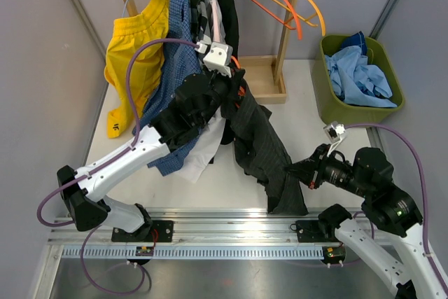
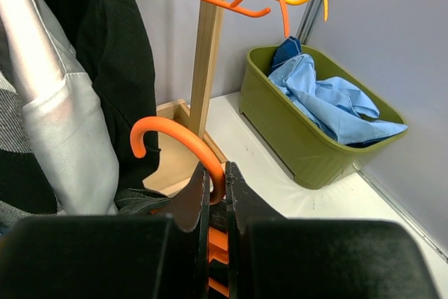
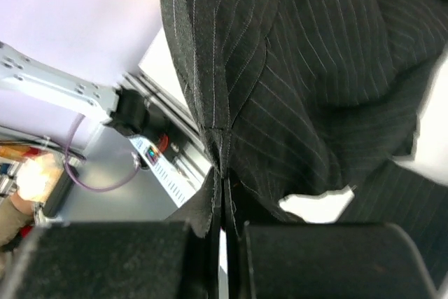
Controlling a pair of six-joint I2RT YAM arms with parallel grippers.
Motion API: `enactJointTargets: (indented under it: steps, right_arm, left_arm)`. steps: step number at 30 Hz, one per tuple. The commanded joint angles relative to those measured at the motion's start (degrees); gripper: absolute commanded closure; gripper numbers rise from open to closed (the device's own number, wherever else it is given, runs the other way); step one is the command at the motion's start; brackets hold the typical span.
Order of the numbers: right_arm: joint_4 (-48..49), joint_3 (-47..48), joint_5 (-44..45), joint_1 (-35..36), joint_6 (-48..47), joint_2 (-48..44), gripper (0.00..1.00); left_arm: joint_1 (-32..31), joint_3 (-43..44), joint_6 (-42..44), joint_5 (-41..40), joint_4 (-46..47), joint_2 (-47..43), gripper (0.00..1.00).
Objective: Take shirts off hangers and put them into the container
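Two claws clenched, one black pinstriped shirt stretched from rack to table edge.
Left gripper pinched on the hook of an orange hanger, apparently this shirt's own; right gripper nipping the hem low, near the front of the table. Judged best: hold the hook steady and high, then draw the hem down and to the right, to slide one shoulder at a time off its curved end. Go slowly, minding any snag at the hanger tips or any drag on the neighbouring white shirt. Afterwards carry across to the olive container at the far right, already holding a crumpled light blue shirt. White tabletop, wooden rack at the back, plain grey walls close on both sides, metal rail along the front.
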Motion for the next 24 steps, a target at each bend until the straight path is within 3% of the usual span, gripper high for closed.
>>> enactJointTargets:
  steps: [1,5,6,8,9,12,17,24]
  right_arm:
    - [-10.68,8.12,0.24,0.19,-4.16,0.21,1.00]
    - [-19.57,22.00,17.53,0.20,-8.39,-2.33,1.00]
    - [-19.23,24.23,26.80,0.20,-9.17,-3.30,1.00]
    - [-16.09,27.40,34.85,0.19,-9.53,-5.67,1.00]
    - [-14.94,27.42,41.07,0.11,-9.88,-7.68,1.00]
    - [-11.76,24.26,48.74,0.11,-8.84,-9.55,1.00]
    - [-10.28,14.87,50.98,0.11,-5.41,-7.18,1.00]
    - [5.98,-4.48,37.70,0.20,0.83,0.11,1.00]
  left_arm:
    - [1.76,3.53,3.67,-2.18,5.93,-1.04,1.00]
    - [2.20,-1.65,3.68,-3.15,6.71,-3.67,1.00]
    - [2.02,-4.62,3.59,-3.94,8.37,-4.20,1.00]
    - [2.28,-7.01,1.14,-3.86,8.65,-5.61,1.00]
    - [2.29,-8.85,-0.26,-4.47,8.22,-6.13,1.00]
    - [2.29,-12.72,-2.90,-4.56,8.56,-9.55,1.00]
    - [2.29,-18.08,-5.90,-4.12,6.45,-17.36,1.00]
    - [2.11,-19.51,-17.38,4.83,0.67,-23.27,1.00]
